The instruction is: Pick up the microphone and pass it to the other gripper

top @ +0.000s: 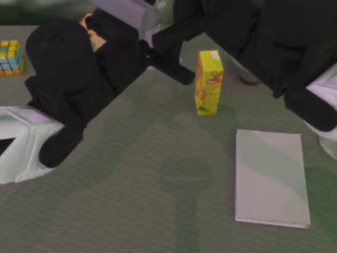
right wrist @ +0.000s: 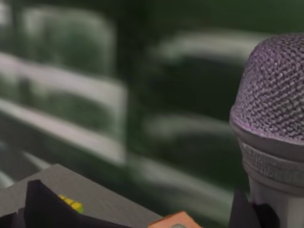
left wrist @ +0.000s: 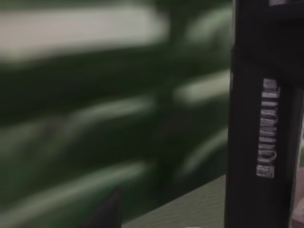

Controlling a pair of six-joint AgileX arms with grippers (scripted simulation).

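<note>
Both arms are raised over the table's far edge in the top view, the left arm (top: 68, 84) at upper left, the right arm (top: 279, 47) at upper right, with dark links crossing between them near top centre. Neither pincer is seen plainly from above. In the right wrist view the mic (right wrist: 275, 128) is seen upright and very close, its grey mesh head uppermost and a ribbed collar under it, with a dark fingertip (right wrist: 244, 211) touching its lower part; whether the right pincer is clamped on it cannot be told. In the left wrist view a black part of the right pincer is seen upright with a small white label on it, close to the camera; the left pincer's grip cannot be told either. The mic itself is partly hidden under the arms in the top view. On the table a yellow carton (top: 208, 81) stands upright near centre, a white book (top: 271, 178) lies flat toward the right, and a coloured cube (top: 10, 57) sits at the far left edge.
</note>
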